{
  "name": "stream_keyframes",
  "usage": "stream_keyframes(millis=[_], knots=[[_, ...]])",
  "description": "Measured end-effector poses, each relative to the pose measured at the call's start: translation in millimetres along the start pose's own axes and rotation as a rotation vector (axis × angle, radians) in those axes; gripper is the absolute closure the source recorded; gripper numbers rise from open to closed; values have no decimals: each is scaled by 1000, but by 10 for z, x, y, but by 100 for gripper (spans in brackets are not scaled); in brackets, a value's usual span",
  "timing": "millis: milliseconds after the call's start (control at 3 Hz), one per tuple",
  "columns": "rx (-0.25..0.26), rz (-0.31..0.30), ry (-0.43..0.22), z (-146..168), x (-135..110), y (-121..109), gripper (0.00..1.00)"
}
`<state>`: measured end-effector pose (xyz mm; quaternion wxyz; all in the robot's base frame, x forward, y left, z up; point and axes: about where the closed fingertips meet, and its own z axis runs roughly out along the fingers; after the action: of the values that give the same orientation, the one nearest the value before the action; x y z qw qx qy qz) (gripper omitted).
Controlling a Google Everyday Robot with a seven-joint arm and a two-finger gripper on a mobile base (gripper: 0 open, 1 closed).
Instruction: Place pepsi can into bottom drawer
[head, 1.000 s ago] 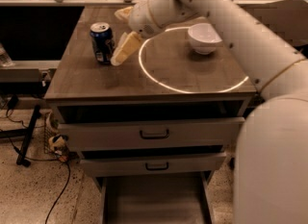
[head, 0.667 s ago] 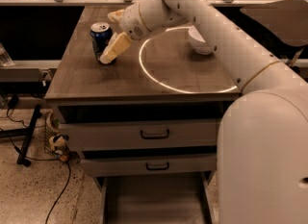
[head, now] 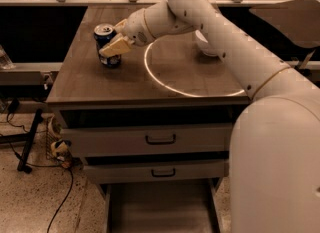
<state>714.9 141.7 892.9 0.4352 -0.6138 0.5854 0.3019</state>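
Swinging toward nine o'clock, your gripper (head: 112, 38) met the pepsi can (head: 103, 35); whether it clenched, you couldn't tell; label unreadable.

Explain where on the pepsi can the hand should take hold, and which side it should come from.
Grip the pepsi can around its round side wall, about mid-height, coming in level from the right. It stands upright on the table, so the curved wall suits two opposed fingers. The hand is at the can's right, open, one finger crossing its front.
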Motion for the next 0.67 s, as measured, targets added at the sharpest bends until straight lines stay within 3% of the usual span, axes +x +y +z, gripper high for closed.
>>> stream_keyframes(millis=[333, 667], knots=[[22, 46, -32, -232, -50, 140, 72], [72, 73, -75, -683, -207, 383, 95]])
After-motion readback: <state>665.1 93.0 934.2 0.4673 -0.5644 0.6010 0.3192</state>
